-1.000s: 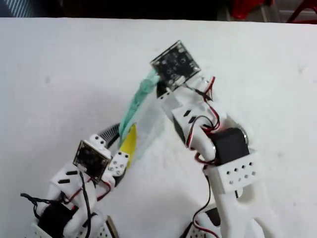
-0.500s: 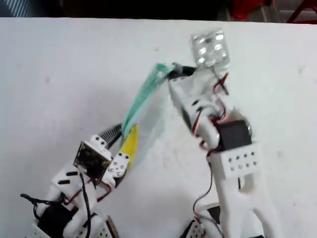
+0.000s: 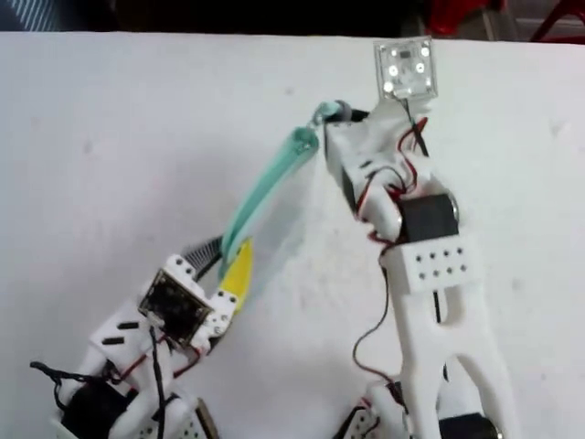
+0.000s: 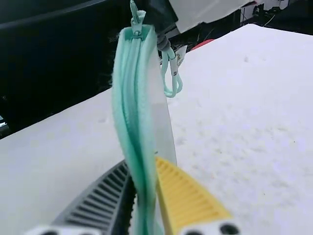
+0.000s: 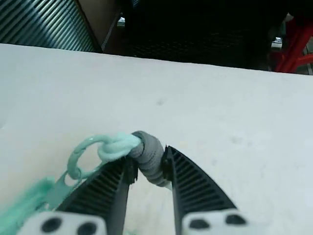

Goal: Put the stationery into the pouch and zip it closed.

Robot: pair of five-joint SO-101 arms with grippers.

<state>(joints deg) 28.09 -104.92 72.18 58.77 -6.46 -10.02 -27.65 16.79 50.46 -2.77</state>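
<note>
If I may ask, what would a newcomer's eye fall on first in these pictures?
The mint-green zipper edge of the pouch stands out first, stretched over the white table between the two arms. The left gripper, with one grey and one yellow finger, clamps its near end, while the right gripper pinches the zipper pull cord at the far end.

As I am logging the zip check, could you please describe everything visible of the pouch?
The pouch is a slim case with clear, plastic-looking sides and a mint-green zip, which looks closed along its length. It is stretched edge-up between both arms: the left tool clamps one end, the right tool grips the grey-knotted pull cord at the other. Contents unclear.
</note>
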